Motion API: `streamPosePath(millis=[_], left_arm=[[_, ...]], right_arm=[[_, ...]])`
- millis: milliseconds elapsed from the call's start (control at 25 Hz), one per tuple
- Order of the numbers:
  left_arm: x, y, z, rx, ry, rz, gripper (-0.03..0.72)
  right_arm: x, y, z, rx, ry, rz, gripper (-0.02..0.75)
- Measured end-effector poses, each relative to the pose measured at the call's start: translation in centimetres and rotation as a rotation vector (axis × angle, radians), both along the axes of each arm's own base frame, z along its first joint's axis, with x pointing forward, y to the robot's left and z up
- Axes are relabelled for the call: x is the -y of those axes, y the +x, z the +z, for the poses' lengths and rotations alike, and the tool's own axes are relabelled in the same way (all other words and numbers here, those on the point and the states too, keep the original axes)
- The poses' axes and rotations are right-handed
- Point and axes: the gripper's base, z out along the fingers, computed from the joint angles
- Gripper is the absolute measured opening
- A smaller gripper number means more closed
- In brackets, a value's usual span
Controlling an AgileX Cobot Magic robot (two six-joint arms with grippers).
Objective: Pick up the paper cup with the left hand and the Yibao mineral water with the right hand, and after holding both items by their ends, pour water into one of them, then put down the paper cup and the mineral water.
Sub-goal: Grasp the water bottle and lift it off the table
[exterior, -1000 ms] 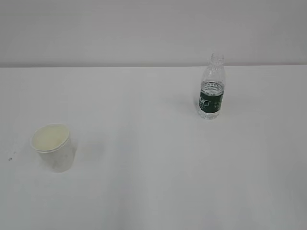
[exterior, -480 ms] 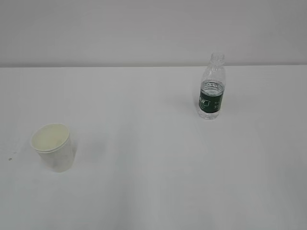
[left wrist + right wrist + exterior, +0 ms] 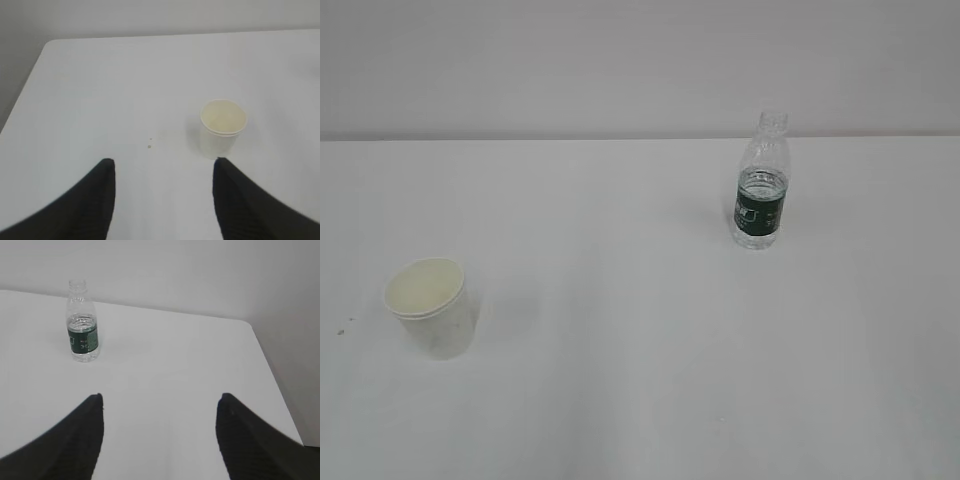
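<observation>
Nothing on the worktop point(image 3: 640, 300) has moved since the earlier frames; paper cup point(image 3: 428, 305) and Yibao mineral water point(image 3: 760, 195) stand where they stood. Cup sits upright, mouth up, near the left front edge, ready for a side grasp; the left claw point(image 3: 162, 200) is wide and empty, short of the cup. Uncapped bottle stands upright toward the far right edge, part full. Right claw point(image 3: 160, 435) gapes wide, well apart from it. Only small specks point(image 3: 149, 143) lie left of the cup; no obstacle is visible on either approach
</observation>
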Motion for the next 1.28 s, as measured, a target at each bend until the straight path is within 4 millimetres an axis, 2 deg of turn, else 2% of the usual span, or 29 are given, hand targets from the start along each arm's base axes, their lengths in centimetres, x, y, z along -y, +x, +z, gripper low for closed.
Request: streamPosePath(millis=[280, 480, 720, 1080, 1280], left_arm=[[0.2, 0.3, 0.3, 0.021, -0.008, -0.019, 0.455], [0.2, 0.6, 0.4, 0.029, 0.002, -0.032, 0.460], [0.2, 1.7, 0.8, 0.044, 0.007, -0.067, 0.462], [0.4, 3.8, 1.3, 0.061, -0.036, -0.065, 0.462], [0.4, 4.0, 1.4, 0.067, -0.037, -0.063, 0.462]], right_arm=[[-0.1, 0.2, 0.3, 0.036, 0.012, 0.010, 0.533], [-0.5, 1.6, 0.2, -0.034, 0.038, 0.035, 0.533], [-0.8, 2.7, 1.1, 0.041, 0.068, 0.063, 0.533], [-0.8, 3.9, 1.5, 0.061, 0.077, 0.065, 0.533], [-0.9, 4.5, 1.6, 0.066, 0.081, 0.066, 0.533]])
